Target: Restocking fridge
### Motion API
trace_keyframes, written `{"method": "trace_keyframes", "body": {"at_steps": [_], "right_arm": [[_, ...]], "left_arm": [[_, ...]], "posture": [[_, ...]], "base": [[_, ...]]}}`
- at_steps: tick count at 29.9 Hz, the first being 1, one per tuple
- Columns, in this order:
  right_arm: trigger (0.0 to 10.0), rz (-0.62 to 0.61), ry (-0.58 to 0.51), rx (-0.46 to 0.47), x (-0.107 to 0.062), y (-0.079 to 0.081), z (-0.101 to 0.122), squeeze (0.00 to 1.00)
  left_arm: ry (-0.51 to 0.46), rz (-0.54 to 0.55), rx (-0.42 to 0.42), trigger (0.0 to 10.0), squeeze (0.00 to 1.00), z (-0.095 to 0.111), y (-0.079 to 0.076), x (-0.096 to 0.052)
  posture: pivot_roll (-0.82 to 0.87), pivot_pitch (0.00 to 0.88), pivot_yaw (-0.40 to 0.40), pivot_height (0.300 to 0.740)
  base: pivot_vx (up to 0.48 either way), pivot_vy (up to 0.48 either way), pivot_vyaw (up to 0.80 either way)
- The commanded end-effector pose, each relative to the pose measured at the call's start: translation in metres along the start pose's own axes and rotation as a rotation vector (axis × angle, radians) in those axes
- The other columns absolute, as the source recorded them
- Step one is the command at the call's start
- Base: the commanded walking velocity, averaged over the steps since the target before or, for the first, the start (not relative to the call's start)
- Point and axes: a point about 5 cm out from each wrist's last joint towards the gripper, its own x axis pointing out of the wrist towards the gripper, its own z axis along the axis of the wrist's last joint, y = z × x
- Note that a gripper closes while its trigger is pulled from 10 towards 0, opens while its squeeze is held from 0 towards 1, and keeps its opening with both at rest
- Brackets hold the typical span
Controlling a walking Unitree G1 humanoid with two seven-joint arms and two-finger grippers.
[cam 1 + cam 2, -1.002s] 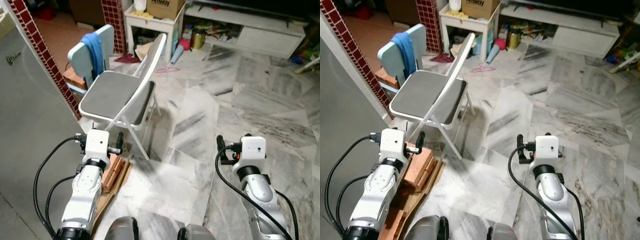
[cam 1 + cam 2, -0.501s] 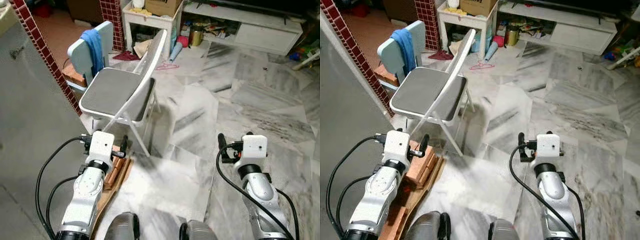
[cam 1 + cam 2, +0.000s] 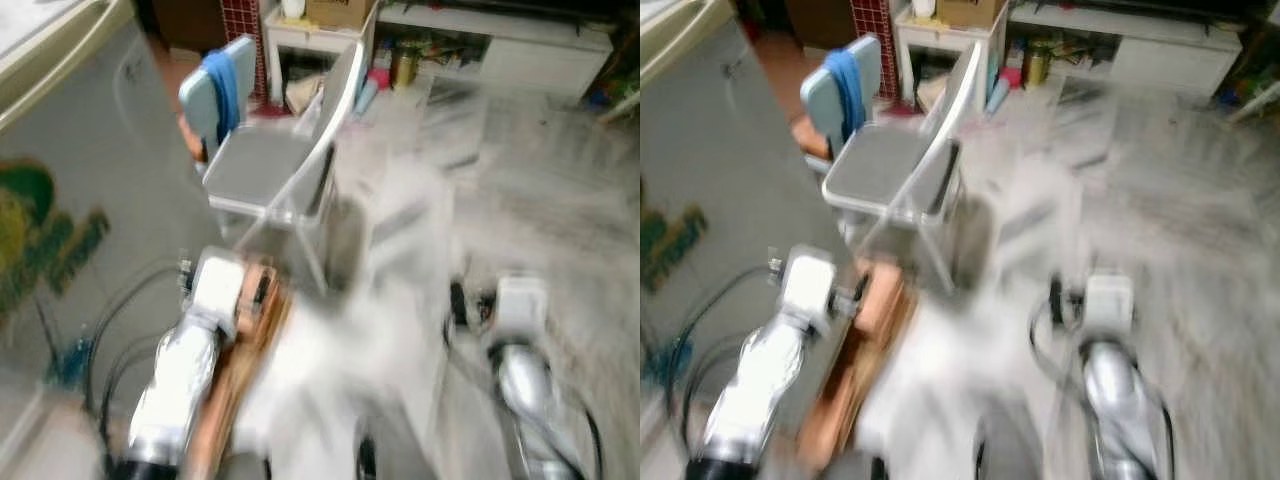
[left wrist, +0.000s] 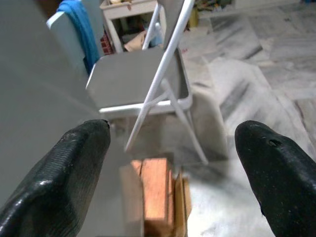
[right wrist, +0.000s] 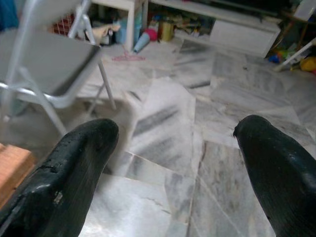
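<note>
Both eye views are smearing with motion blur. The grey fridge side with a blurred green-and-yellow sticker is filling the nine o'clock side; no writing on it can be read. A white folding chair with a grey seat is standing at twelve o'clock, a pale blue chair draped with a blue cloth behind it. Reddish-brown bricks on a wooden board are lying by the left arm.

In the left wrist view, the left gripper is holding nothing, its black fingers spread wide toward the folding chair and bricks.

In the right wrist view, the right gripper is empty too, fingers wide above the grey-veined marble floor.
</note>
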Motion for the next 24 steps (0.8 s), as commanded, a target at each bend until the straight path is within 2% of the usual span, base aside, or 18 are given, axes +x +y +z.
{"method": "trace_keyframes", "body": {"at_steps": [1,18,24], "right_arm": [[10.0,-0.003,-0.022,-0.01,0.0037,-0.0019,0.0055,0.0],[10.0,-0.022,-0.019,-0.023,0.0059,-0.0045,0.0056,0.0],[10.0,-0.025,-0.019,-0.023,0.0067,-0.0046,0.006,0.0]], "left_arm": [[0.0,-0.016,-0.001,10.0,0.0,0.001,-0.0011,0.0001],[-0.007,-0.04,-0.035,10.0,0.0,0.0014,-0.0033,0.0008],[-0.031,-0.041,-0.04,10.0,0.0,0.0041,-0.0023,0.0024]], "posture": [[0.01,0.1,0.013,0.74],[0.0,0.105,0.01,0.74],[0.0,0.112,0.011,0.74]], "base": [[-0.3,0.0,0.0],[-0.393,0.0,0.0],[-0.217,0.0,0.0]]}}
